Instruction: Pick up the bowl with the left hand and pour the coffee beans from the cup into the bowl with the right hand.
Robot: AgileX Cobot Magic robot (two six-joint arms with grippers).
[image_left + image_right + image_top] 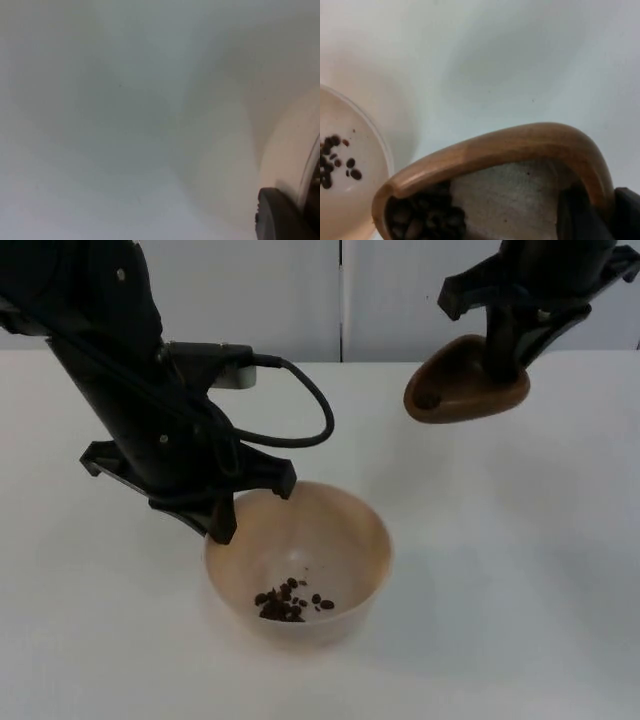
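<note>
Low in the middle of the top view sits the pale bowl (298, 562) on the white desk (520, 570), and a small heap of dark coffee beans (288, 602) lies on its floor, toward the near side. The left tool (222, 523) comes down from the upper left of the frame and has its black fingers clamped on the bowl's rim at the rim's upper left edge, one finger reaching down over the lip. In the left wrist view a black fingertip (280, 215) lies right against the bowl's pale wall (290, 150).

Toward the upper right of the top view the right tool (500, 368) hangs above the desk, well apart from the bowl, gripping a brown wooden cup (465, 385) by its wall. The cup is held upright, its mouth facing up. In the right wrist view the cup's curved rim (510, 145) is close up, with beans (427, 217) gathered inside, and the bowl (367, 150) with its scattered beans shows beyond it.
</note>
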